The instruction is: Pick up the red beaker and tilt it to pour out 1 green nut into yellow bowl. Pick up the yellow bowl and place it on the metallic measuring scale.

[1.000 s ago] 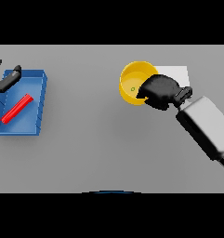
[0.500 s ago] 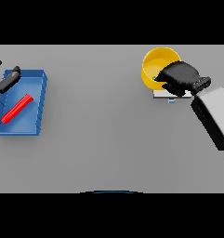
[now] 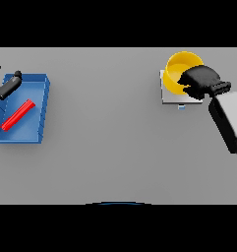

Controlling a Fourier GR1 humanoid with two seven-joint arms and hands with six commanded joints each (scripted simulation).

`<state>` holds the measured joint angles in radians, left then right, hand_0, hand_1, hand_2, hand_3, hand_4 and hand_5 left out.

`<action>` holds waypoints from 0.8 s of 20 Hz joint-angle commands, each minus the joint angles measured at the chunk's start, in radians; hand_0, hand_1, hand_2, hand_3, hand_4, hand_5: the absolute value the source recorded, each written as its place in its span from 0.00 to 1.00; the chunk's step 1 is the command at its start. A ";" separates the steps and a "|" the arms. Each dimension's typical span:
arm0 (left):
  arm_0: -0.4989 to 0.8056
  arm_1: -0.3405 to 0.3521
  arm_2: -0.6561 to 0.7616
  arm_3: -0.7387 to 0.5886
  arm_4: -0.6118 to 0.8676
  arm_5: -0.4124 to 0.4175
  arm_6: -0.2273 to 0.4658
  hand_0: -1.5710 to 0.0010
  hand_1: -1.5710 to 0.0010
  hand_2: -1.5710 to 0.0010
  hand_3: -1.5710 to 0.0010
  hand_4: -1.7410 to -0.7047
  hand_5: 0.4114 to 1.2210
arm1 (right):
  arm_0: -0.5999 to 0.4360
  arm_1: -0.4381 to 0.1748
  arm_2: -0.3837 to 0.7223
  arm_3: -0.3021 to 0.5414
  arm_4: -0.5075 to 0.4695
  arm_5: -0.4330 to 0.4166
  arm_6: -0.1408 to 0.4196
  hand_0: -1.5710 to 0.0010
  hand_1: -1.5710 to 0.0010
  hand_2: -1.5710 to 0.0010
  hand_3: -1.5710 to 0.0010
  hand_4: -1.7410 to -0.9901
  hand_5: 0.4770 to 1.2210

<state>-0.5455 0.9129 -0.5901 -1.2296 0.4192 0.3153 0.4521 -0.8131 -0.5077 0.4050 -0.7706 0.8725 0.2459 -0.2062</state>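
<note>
The yellow bowl (image 3: 178,69) is at the far right, over the metallic measuring scale (image 3: 170,95), whose pale plate shows beneath it. My right hand (image 3: 201,81) is curled round the bowl's right rim and holds it. The red beaker (image 3: 17,115) lies on its side in the blue tray (image 3: 43,112) at the left. My left hand (image 3: 5,86) is at the tray's far left corner with its fingers spread, holding nothing. No green nut can be seen.
The blue tray stands at the table's left edge. The scale sits near the far right edge, with a small blue mark (image 3: 181,107) at its front.
My right hand has carried the yellow bowl to the right and away from me, until it is over the scale. The left hand has stayed by the tray.
</note>
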 commanded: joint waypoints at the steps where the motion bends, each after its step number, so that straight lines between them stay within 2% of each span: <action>1: -0.005 0.001 0.001 0.009 0.001 -0.010 0.000 1.00 1.00 1.00 1.00 0.98 0.37 | -0.003 0.002 -0.007 0.022 -0.004 -0.002 -0.018 0.00 0.00 0.09 0.15 0.00 1.00; 4: -0.004 -0.005 0.006 0.026 0.006 -0.022 -0.016 1.00 1.00 1.00 1.00 0.98 0.37 | -0.013 0.021 -0.025 0.080 -0.011 0.000 -0.030 0.01 0.00 0.11 0.10 0.00 1.00; 5: -0.008 -0.012 0.005 0.035 0.006 -0.022 -0.017 1.00 1.00 1.00 1.00 0.98 0.37 | -0.006 0.029 -0.029 0.076 -0.014 0.008 -0.015 0.03 0.00 0.12 0.08 0.00 1.00; 6: -0.009 -0.009 0.002 0.039 0.002 -0.026 -0.014 1.00 1.00 1.00 1.00 0.98 0.37 | -0.018 0.039 -0.033 0.086 -0.016 0.025 -0.001 0.06 0.00 0.13 0.07 0.00 1.00; 7: -0.007 -0.010 0.003 0.041 0.001 -0.023 -0.020 1.00 1.00 1.00 1.00 0.98 0.37 | -0.019 0.038 -0.032 0.090 -0.011 0.021 -0.014 0.10 0.00 0.13 0.05 0.00 1.00; 9: -0.007 -0.011 -0.003 0.028 -0.003 -0.019 -0.020 1.00 1.00 1.00 1.00 0.98 0.37 | -0.020 0.034 -0.036 0.091 -0.006 0.033 -0.018 0.11 0.00 0.12 0.13 0.00 1.00; 10: -0.002 -0.006 0.001 0.028 0.002 -0.026 -0.026 1.00 1.00 1.00 1.00 0.98 0.38 | -0.025 0.040 -0.042 0.099 -0.006 0.036 -0.019 0.15 0.07 0.09 0.24 0.00 1.00; 11: -0.009 -0.012 0.002 0.039 0.003 -0.026 -0.018 1.00 1.00 1.00 1.00 0.98 0.38 | -0.019 0.030 -0.050 0.097 -0.011 0.038 -0.039 0.28 0.16 0.15 0.33 0.05 1.00; 13: -0.009 -0.016 0.005 0.045 0.004 -0.024 -0.026 1.00 1.00 1.00 1.00 0.97 0.39 | -0.020 0.033 -0.063 0.114 -0.020 0.048 -0.022 0.54 0.38 0.34 0.47 0.16 0.80; 16: -0.005 -0.013 0.006 0.046 0.006 -0.032 -0.033 1.00 1.00 1.00 1.00 0.98 0.38 | -0.030 0.030 -0.060 0.135 -0.015 0.064 -0.014 0.76 0.63 0.56 0.61 0.27 0.61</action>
<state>-0.5507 0.9003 -0.5840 -1.1834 0.4253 0.2833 0.4197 -0.8426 -0.4781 0.3448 -0.6361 0.8580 0.3100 -0.2199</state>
